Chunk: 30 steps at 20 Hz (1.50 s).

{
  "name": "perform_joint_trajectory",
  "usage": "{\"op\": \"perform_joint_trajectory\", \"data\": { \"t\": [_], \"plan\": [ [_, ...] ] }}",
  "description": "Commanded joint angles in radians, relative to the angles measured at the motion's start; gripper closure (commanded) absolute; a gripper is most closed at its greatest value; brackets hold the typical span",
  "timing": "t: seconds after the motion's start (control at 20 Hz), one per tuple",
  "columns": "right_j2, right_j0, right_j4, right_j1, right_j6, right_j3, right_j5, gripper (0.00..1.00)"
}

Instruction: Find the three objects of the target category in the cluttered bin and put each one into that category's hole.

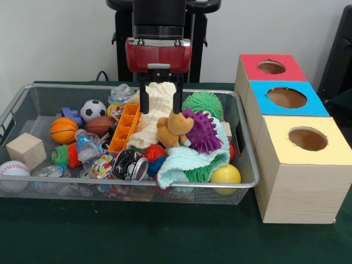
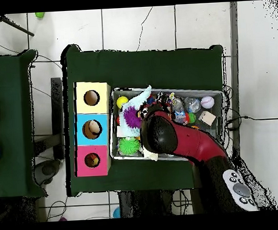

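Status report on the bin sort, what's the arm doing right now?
Gripper open, jaws over the cream cloth in the bin. Nothing held. Brown plush toy sits just below.

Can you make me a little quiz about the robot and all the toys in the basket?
1. True or false: the pincer is open above the cream cloth.
2. Which box top is nearest the front camera: A red, B blue, C yellow?
3. What sits at the basket's corner beside the wooden block?

Key: 1 true. 2 C. 3 A baseball.
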Motion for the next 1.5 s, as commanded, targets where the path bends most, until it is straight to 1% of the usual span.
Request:
{"op": "perform_joint_trajectory", "data": {
  "t": [0.05, 0.3, 0.45, 0.55, 0.6, 0.7, 0.9, 1.5],
  "plan": [
    [0.068, -0.019, -0.006, 0.031, 0.130, 0.001, 0.087, 0.00],
    [0.062, -0.027, -0.036, 0.060, 0.114, 0.002, 0.053, 0.00],
    [0.060, -0.024, -0.037, 0.065, 0.109, -0.007, 0.057, 0.00],
    [0.062, -0.018, -0.020, 0.061, 0.123, -0.005, 0.066, 0.00],
    [0.072, -0.026, -0.014, 0.057, 0.137, 0.015, 0.056, 0.00],
    [0.077, -0.021, -0.001, 0.052, 0.155, 0.027, 0.053, 0.00],
    [0.063, -0.001, 0.004, 0.048, 0.164, 0.023, 0.051, 0.00],
    [0.069, 0.021, 0.047, 0.043, 0.206, 0.033, 0.064, 0.00]
  ]
}}
